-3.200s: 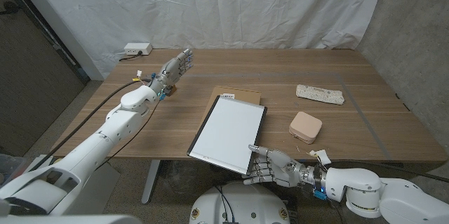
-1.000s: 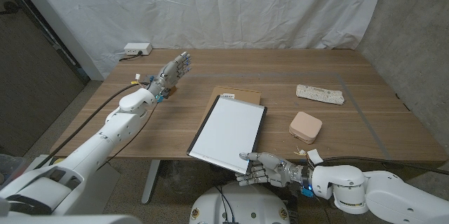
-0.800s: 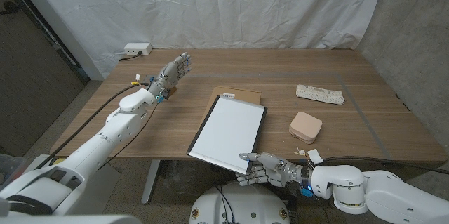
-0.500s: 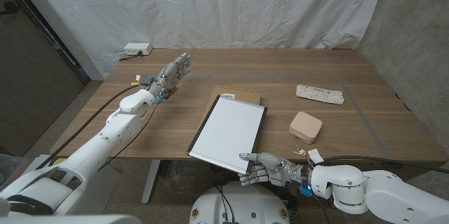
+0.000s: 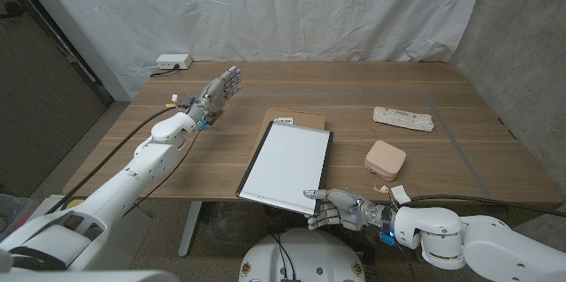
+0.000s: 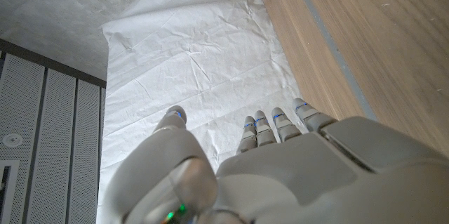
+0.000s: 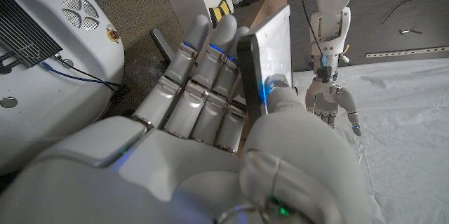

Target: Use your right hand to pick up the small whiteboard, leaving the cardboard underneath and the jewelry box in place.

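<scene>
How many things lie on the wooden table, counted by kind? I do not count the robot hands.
Whiteboard: 1
Cardboard sheet: 1
Jewelry box: 1
Patterned pouch: 1
White box with a cable: 1
Total: 5

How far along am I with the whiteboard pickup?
Done: the right hand has reached the near edge of the small whiteboard; the right wrist view shows its thumb on top and fingers beneath. In hand: the grip and first tilt off the cardboard. Left: lifting it clear. The jewelry box sits untouched, and the left hand is open.
</scene>
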You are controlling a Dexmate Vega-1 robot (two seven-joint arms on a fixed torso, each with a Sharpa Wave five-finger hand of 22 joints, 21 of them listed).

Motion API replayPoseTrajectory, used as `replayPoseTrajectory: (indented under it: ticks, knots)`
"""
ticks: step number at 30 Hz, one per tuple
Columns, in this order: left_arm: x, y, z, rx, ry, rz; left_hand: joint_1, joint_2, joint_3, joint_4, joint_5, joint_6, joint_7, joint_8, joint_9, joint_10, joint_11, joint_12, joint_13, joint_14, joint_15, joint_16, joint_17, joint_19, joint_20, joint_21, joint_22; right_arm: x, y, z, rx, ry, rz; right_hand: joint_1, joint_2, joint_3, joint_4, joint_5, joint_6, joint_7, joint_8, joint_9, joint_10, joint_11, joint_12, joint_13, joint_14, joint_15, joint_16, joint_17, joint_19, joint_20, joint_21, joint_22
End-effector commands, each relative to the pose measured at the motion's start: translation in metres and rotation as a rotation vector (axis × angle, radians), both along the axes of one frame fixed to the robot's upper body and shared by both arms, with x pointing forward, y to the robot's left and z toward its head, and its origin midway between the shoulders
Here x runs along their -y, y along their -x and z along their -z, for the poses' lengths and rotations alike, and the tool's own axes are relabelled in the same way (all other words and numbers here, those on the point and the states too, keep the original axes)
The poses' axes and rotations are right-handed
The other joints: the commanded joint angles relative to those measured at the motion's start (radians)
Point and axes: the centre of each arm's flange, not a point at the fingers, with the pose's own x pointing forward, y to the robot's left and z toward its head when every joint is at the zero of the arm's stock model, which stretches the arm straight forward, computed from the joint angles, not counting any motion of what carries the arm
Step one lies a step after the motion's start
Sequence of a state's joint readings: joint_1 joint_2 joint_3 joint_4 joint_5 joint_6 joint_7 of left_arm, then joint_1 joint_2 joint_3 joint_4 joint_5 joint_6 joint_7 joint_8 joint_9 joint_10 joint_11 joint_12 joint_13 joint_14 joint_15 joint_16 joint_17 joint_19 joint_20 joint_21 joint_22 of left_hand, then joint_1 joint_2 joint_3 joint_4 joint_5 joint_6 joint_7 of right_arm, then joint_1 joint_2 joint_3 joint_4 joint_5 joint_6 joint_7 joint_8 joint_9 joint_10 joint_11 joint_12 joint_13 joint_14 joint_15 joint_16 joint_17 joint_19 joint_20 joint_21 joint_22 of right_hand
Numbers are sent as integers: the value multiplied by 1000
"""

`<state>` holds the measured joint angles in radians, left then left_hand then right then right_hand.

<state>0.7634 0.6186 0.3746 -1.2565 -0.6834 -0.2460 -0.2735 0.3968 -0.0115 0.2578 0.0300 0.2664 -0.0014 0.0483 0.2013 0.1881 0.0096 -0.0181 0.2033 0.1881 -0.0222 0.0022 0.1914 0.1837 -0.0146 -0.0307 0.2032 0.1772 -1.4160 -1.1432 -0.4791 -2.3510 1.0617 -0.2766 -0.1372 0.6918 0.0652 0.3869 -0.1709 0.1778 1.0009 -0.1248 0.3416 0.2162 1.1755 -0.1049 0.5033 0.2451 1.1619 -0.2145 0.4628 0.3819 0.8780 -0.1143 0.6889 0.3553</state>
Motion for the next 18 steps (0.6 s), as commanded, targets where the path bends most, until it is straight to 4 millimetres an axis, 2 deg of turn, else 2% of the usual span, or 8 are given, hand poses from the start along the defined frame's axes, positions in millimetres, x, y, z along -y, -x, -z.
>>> replayPoseTrajectory:
  ticks: [1,6,18]
  knots:
    - [2,1,-1,-6,-8,-4,7,5,-3,1,-4,7,2,-2,2,-1,0,0,3,-2,3,-1,1,0,-24,-1,3,4,-1,0,5,-16,1,105,92,10,1,3,6,-6,5,7,47,-52,0,76,27,-20,10,7,2,-97,10,7]
    - [3,1,-2,-6,-12,-3,7,5,-3,1,-4,7,2,-1,2,-1,1,0,3,-2,4,-2,1,1,-24,-1,3,4,-2,-2,13,-22,0,115,98,15,6,0,2,-20,4,13,43,-52,-2,83,29,-20,12,15,-5,-97,19,12]
    - [5,-2,-9,-3,-21,2,8,6,-4,1,-5,8,2,-1,2,-1,0,0,3,-2,4,-2,1,0,-24,-1,3,4,-2,-4,39,-38,4,132,108,23,15,-3,-4,-20,3,26,32,-61,-5,98,15,-19,7,26,-26,-97,36,24]
